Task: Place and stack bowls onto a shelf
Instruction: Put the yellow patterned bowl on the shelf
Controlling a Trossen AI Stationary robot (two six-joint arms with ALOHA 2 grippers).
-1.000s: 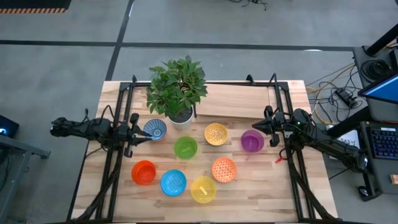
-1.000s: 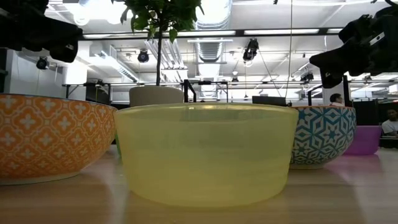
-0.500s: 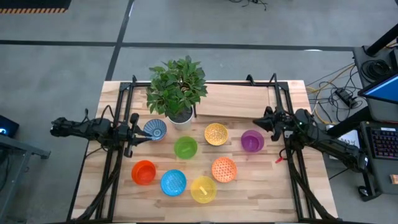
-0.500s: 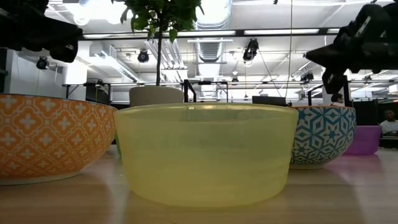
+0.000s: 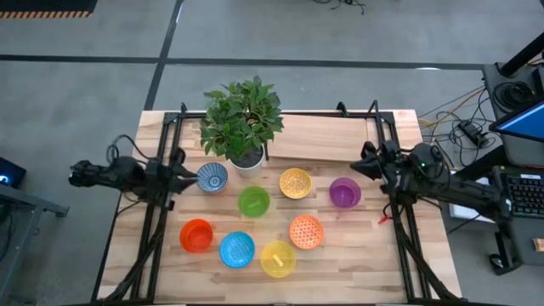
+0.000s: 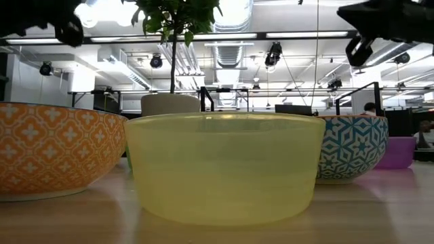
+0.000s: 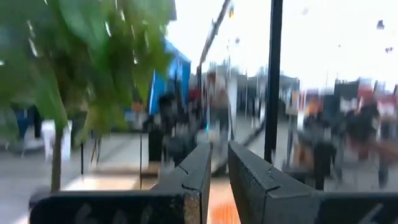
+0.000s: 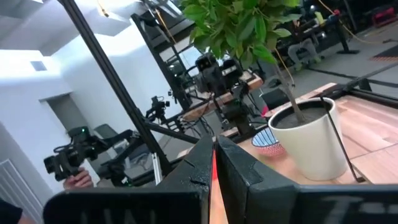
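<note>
Slatted wooden tabletop (image 5: 348,272) carries eight bowls, none on the shelf yet, so the task looks barely started. Landmark: white plant pot (image 5: 247,159).

Nearest the front edge, farthest from the pot: yellow bowl (image 5: 278,258), with blue bowl (image 5: 237,249), red bowl (image 5: 196,235) and orange patterned bowl (image 5: 306,231) just around it. Closer to the pot: green bowl (image 5: 253,201) right in front of it, yellow patterned bowl (image 5: 295,183) and purple bowl (image 5: 344,192) off to its right side, blue-white patterned bowl (image 5: 212,177) just beside it on the left. Shelf (image 5: 319,138), a light plank in black posts, sits level with the pot and behind the bowl row, bare.

Left gripper (image 5: 184,178) is left of the pot, near the blue-white bowl, fingers narrow with a small gap in its wrist view, empty. Right gripper (image 5: 364,166) is right of the pot, raised near the purple bowl, fingers nearly together, empty; height is hard to read, probably above bowl rim.

Step in hand: approach for first pick. Next move needs the fingers spread, then a descent over a bowl rim.
</note>
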